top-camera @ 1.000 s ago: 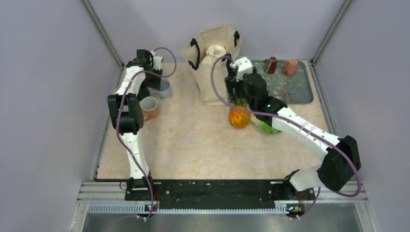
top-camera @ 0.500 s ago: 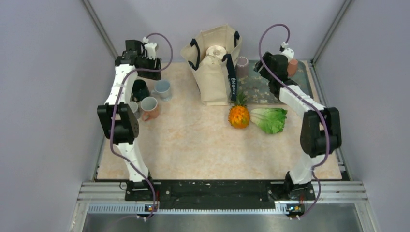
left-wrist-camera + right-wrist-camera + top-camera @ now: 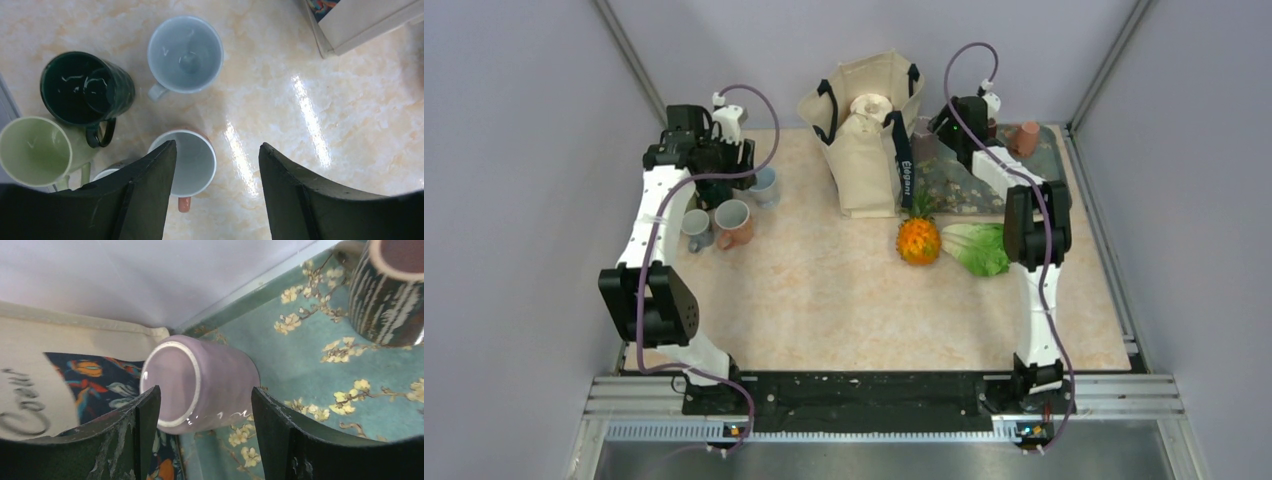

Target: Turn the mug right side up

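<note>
A lilac mug (image 3: 205,385) stands mouth down at the left corner of the floral teal tray (image 3: 310,365), beside the tote bag, with its base toward the right wrist camera. My right gripper (image 3: 205,396) is open, with one finger on each side of the mug and not touching it. In the top view the right gripper (image 3: 951,122) is just right of the mug. My left gripper (image 3: 217,152) is open and empty above a group of upright mugs, and it shows at the back left in the top view (image 3: 724,152).
Under the left gripper stand a light blue mug (image 3: 185,52), a dark green mug (image 3: 82,87), a pale green mug (image 3: 35,150) and an orange mug (image 3: 192,160). A striped brown mug (image 3: 390,290) stands on the tray. The tote bag (image 3: 864,130), pineapple (image 3: 918,240) and lettuce (image 3: 979,250) are mid-table.
My right arm has swung from the table's middle to the back tray and then left, so its open fingers now straddle the lilac mug. The left gripper has shifted slightly over the mugs.
</note>
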